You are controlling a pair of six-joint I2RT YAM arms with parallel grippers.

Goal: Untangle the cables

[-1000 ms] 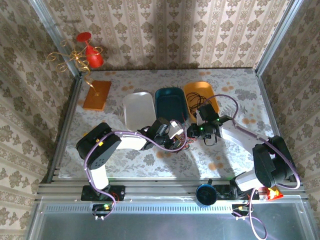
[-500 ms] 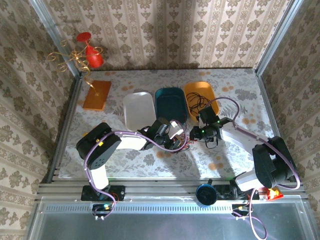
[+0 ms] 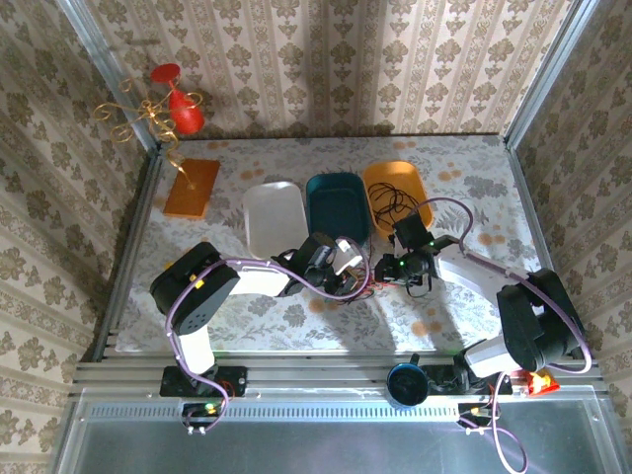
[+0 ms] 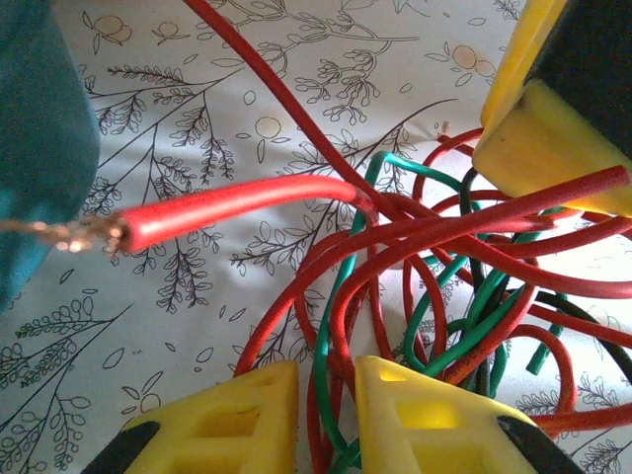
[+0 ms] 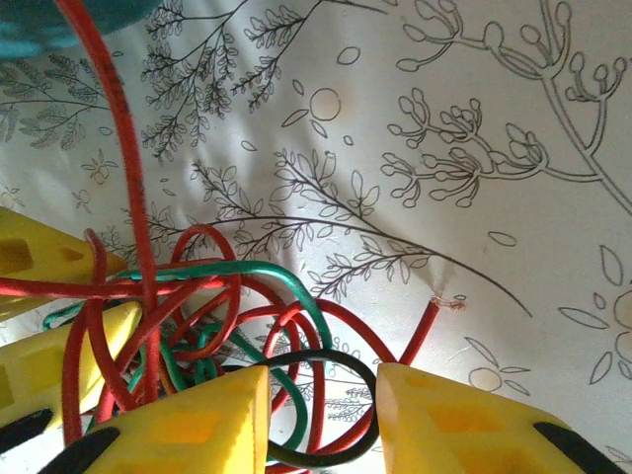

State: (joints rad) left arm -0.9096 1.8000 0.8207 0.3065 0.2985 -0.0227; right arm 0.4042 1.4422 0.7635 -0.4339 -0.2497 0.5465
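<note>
Two hands flank the cables (image 4: 395, 237); we find left hand (image 4: 326, 405) clamped on them, right hand (image 5: 321, 405) apart astride the black loop (image 5: 326, 353).

Damask wallpaper (image 3: 326, 59), beige on cream, covers the back wall and both side walls; aluminium posts (image 3: 549, 69) rise slantwise at the two rear corners; the table (image 3: 474, 168) is spread with a pale cloth (image 5: 474, 148) printed with dark branches and small orange fruit; a slotted aluminium rail (image 3: 316, 375) borders its near edge; a grey metal sheet (image 3: 326, 444) lies in front; lighting is even, shadows soft.
</note>
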